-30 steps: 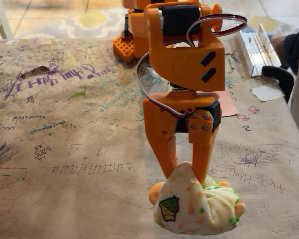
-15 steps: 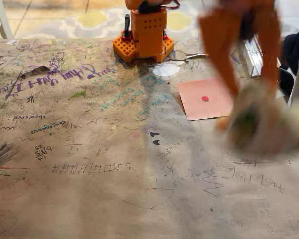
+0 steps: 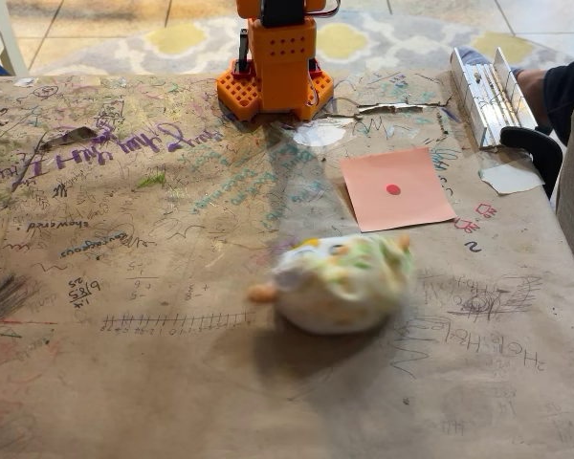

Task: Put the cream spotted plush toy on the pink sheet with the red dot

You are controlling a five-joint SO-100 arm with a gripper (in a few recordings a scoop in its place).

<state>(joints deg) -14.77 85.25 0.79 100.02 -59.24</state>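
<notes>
Plush point(image 3: 333, 283) sits blurred on the table point(image 3: 124, 363) — probably mid-tumble — near the pink sheet point(image 3: 398, 188) but off it. The claw's state, can't tell.

Bare table surrounds the cream spotted plush toy point(image 3: 333, 282); pink sheet point(image 3: 394, 188) lies uncovered, near it.

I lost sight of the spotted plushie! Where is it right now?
In the fixed view, the cream spotted plush toy lies blurred on the brown paper-covered table, just below and left of the pink sheet with the red dot, not on it.
</notes>
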